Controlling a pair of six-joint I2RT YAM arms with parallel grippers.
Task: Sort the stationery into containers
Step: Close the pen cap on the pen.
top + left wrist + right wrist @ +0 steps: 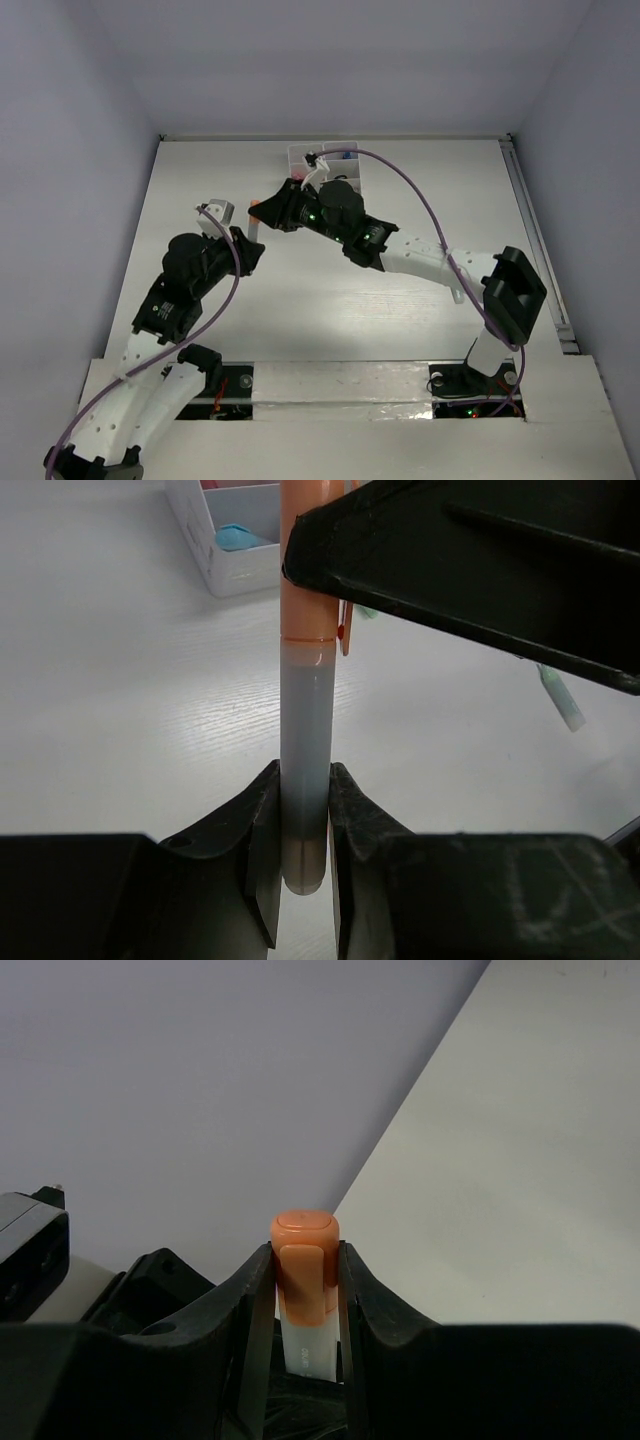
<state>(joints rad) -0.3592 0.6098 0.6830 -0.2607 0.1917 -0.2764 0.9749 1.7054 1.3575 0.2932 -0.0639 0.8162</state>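
**Marker clamped at both ends, just in front of the organiser box**

White table (400, 200) carries the white organiser box (296, 153) at its far edge, and both arms reach toward it. The right gripper (270, 212) sits just in front of the box's near-left corner. The left gripper (243, 247) is further out from the box on that same side. Held between them is one marker (305, 710) with an orange cap and a grey, translucent barrel. The left fingers (262, 810) are closed tight on the barrel's butt end, touching it on both sides. The right fingers (255, 1280) are pinched slightly wider apart on the orange cap (303, 1250), its clip facing the wrist camera. In the left wrist view a light-blue piece (240, 537) lies in one compartment of the box. A pale-green marker (560, 695) lies on the table to the right of the box, partly hidden behind the right gripper.
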